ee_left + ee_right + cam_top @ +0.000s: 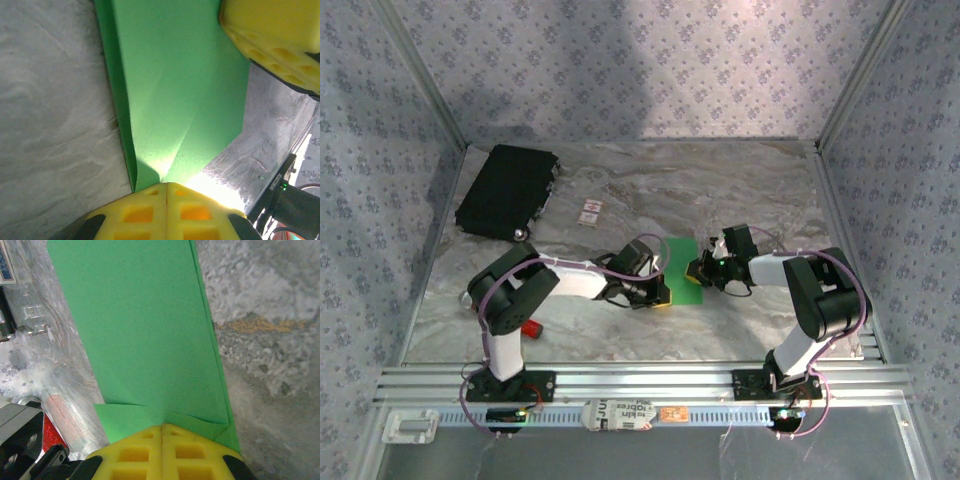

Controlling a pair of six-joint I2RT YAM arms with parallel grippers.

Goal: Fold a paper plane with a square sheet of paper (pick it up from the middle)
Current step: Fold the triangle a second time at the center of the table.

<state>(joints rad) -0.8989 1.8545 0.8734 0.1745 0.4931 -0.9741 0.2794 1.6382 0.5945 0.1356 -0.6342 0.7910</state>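
The square sheet of paper point(683, 266) lies on the marble table, bright green and folded into a narrow double layer point(145, 335). My left gripper point(661, 297) is at its near left corner, yellow jaws pressed together point(166, 186), and the paper's creases point(180, 100) run into the seam between them. My right gripper point(697, 272) sits at the sheet's right edge, jaws also shut point(162, 427), with the top layer's edge puckering into their seam. The right gripper's fingers point(272, 40) rest on the paper's right edge in the left wrist view.
A black case point(508, 190) lies at the back left, with a small white card point(589, 211) to its right. A red tool point(531, 327) sits by the left arm's base. Patterned walls close three sides; an aluminium rail point(640, 380) runs along the front.
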